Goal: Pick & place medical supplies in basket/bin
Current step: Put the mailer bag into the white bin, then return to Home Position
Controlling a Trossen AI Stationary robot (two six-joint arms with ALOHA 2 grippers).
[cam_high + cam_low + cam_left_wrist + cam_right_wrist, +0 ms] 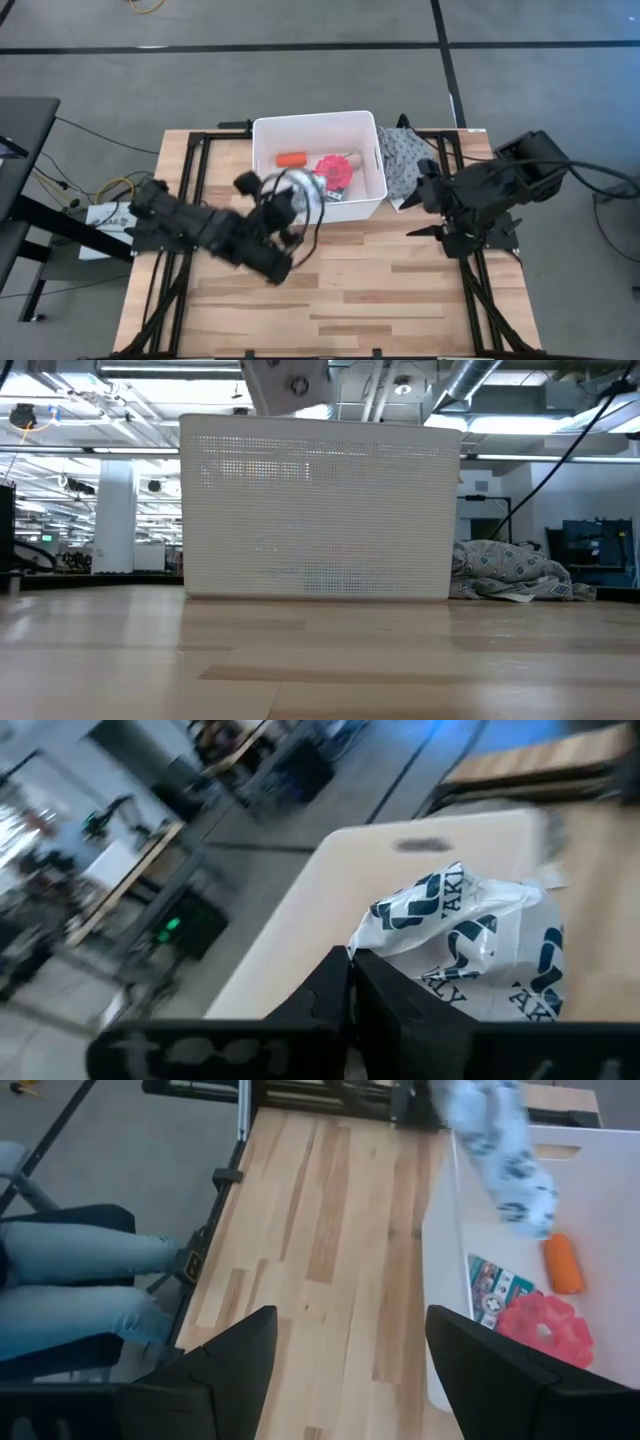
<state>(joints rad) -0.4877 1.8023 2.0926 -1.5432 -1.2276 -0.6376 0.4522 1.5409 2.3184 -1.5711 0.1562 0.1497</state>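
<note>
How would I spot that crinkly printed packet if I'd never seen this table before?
Find the big white tub at the table's far edge. The left gripper, shut, holds a soft white packet at the tub's front rim. Unlike the orange cylinder and pink scalloped ring lying inside, it is crumpled plastic with dark green print, off the bottom.

On the white soft packet (470, 945) pinched in my left gripper (350, 982) I read only dark green letter fragments, roughly "AKL" and "KLY", repeated across the crinkled plastic; print on the green-white box (497, 1290) in the tub is too small to read.
</note>
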